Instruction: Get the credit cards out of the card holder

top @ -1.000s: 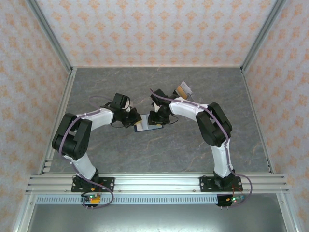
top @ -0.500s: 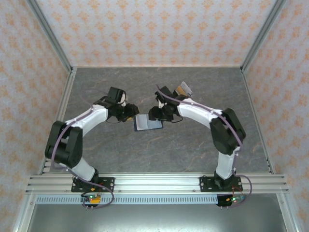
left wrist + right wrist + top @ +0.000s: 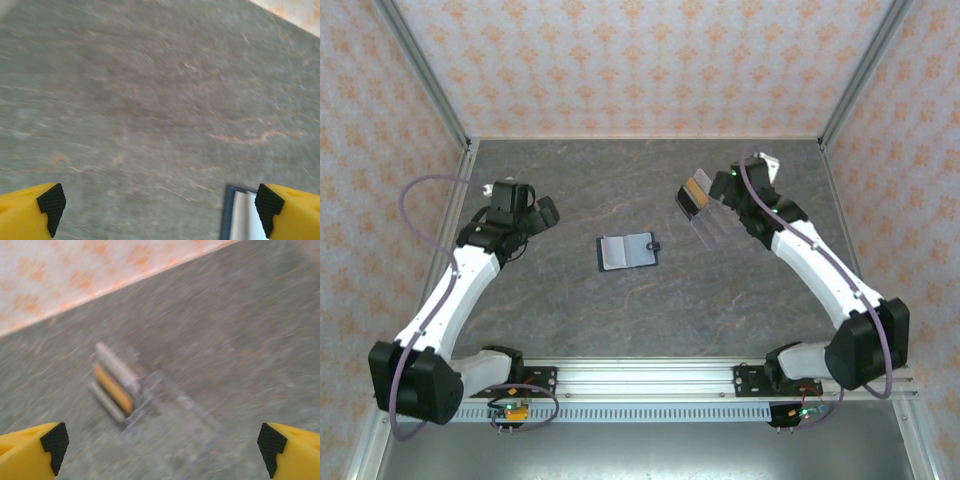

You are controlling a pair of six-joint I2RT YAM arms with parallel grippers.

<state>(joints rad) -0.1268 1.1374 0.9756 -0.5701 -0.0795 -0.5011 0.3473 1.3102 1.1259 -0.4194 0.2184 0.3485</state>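
The navy card holder (image 3: pixel 628 252) lies open on the grey table, mid-floor, its tab clasp pointing right; one corner of it (image 3: pixel 239 215) shows at the bottom of the left wrist view. The credit cards lie at the back right: a brown-orange card (image 3: pixel 694 193) (image 3: pixel 112 387) and black and grey cards (image 3: pixel 717 222) (image 3: pixel 172 410) beside it, in a clear plastic rack. My left gripper (image 3: pixel 538 215) hovers well left of the holder, open and empty. Just right of the cards, my right gripper (image 3: pixel 745 195) stands open with nothing in it.
Patterned walls and aluminium posts (image 3: pixel 430 85) enclose the table. A rail (image 3: pixel 640 380) runs along the near edge at the arm bases. Bare table lies between the holder and the left arm.
Both grippers have let go of the card holder and pulled away, left arm to the left, right arm to the back right. The holder now lies alone and open.
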